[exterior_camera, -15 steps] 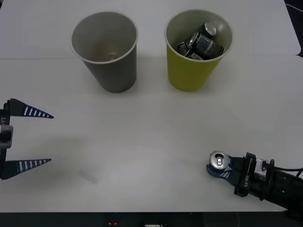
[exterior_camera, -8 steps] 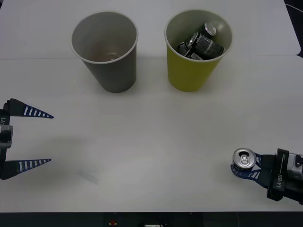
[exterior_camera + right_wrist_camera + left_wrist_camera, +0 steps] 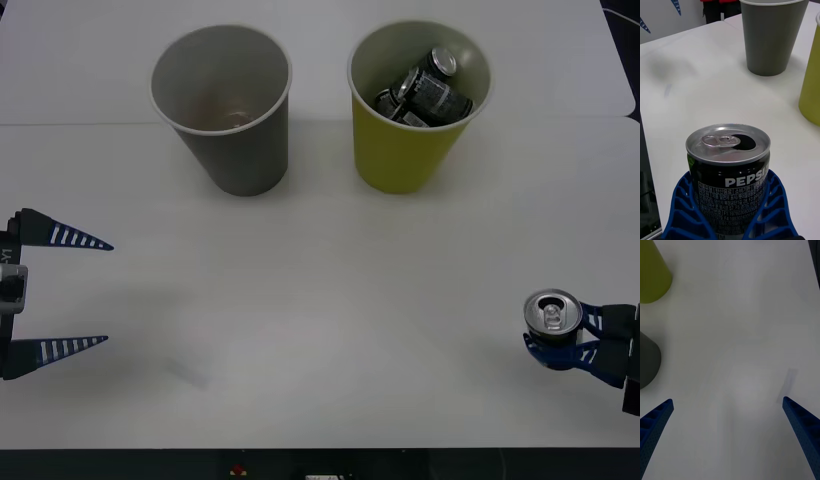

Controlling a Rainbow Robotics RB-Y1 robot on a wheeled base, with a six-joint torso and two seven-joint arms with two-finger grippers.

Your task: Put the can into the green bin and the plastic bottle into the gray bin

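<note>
With the right pincer (image 3: 570,345) clamped round the upright can (image 3: 552,313) at the tabletop's (image 3: 320,300) near right edge, it wants lifting level, clear over the green bin's (image 3: 405,150) rim, while the left pincer (image 3: 65,292) waits open

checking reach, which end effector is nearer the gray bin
Left. The left end effector sits open at the table's left edge, below the gray bin; the right end effector holds the can at the far right.
</note>
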